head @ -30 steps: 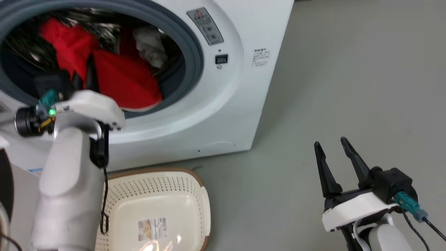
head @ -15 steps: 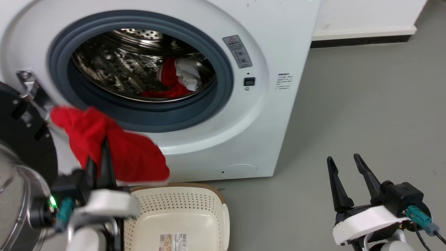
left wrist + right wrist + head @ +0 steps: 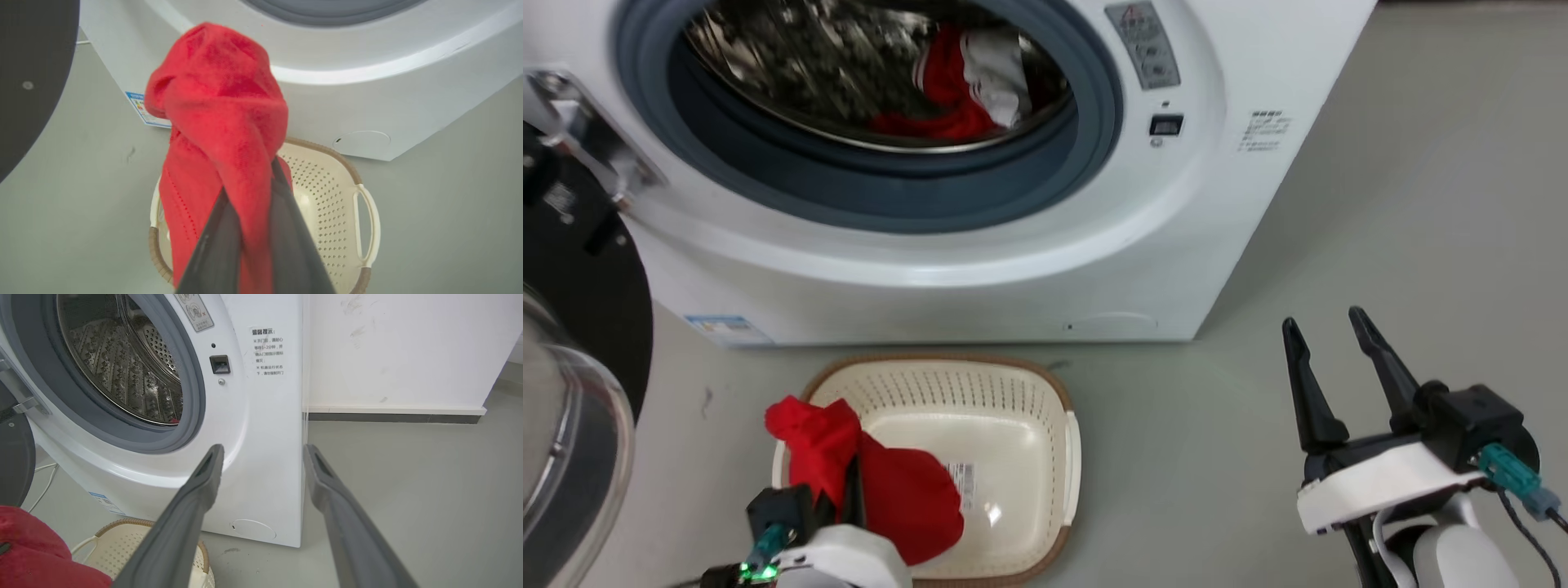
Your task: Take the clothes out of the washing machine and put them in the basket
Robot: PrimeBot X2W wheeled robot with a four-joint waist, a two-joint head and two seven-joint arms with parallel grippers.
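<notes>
Tightly pinched between the two dark fingers of the left gripper [image 3: 849, 500] [image 3: 250, 179], a red garment [image 3: 907, 498] [image 3: 220, 102] bunches up beyond the fingertips and drapes down both sides of the jaws. The cream basket [image 3: 1058, 392] [image 3: 367, 228] sits on the grey floor [image 3: 1380, 204] directly beneath those jaws, with the cloth hanging over its left half; whether the fabric touches the basket's bottom cannot be told. Ahead of the jaws, past the basket's far rim, stands the washing machine [image 3: 1013, 269] [image 3: 367, 94], its black-framed door [image 3: 572, 327] swung open to their left. Deep in the steel drum [image 3: 809, 65], the rest of the clothes [image 3: 968, 77], red with a white piece, lie well beyond the left fingertips. The right gripper [image 3: 1323, 320] [image 3: 263, 447] hangs off to the side above bare floor, its jaws spread wide and holding nothing. Seen from its wrist, the machine's front corner lies straight ahead between the fingers, while the basket [image 3: 122, 522] and a fold of the red garment [image 3: 32, 555] lie low to their left.
</notes>
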